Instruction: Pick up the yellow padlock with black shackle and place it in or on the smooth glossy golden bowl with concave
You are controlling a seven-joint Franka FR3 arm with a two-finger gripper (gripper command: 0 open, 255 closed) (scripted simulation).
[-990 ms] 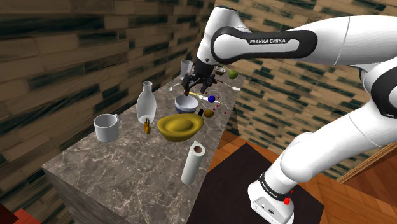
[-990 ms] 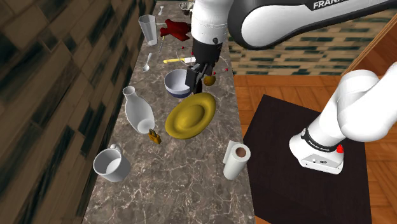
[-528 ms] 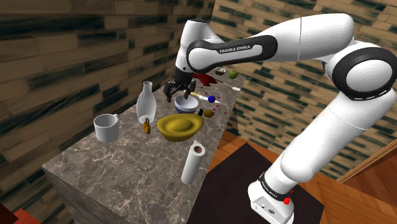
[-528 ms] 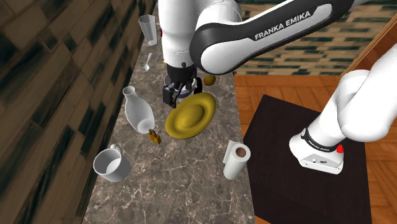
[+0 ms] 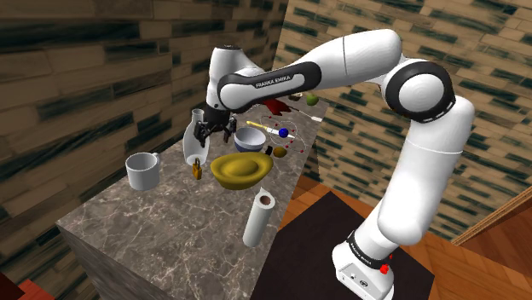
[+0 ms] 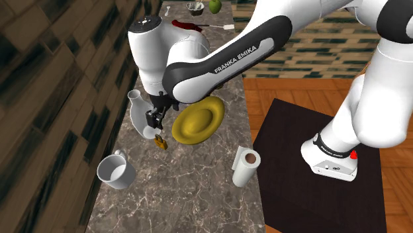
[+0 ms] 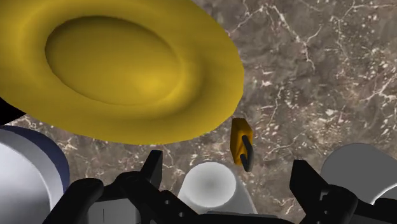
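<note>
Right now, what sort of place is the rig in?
Probably a home kitchen: a marble-patterned counter along a plank-patterned wall, carrying a mug, a golden bowl and a paper towel roll; wooden floor beside it.

A marble worktop (image 5: 162,243) carries a white mug (image 5: 142,170) near a white bottle (image 5: 192,147). A paper roll (image 5: 258,217) stands upright by the edge. A blue bowl (image 5: 247,141) sits farther along, and a green apple (image 5: 313,100) at the far end.

Gripper (image 6: 157,120) at white bottle beside yellow padlock (image 6: 159,140)
</note>
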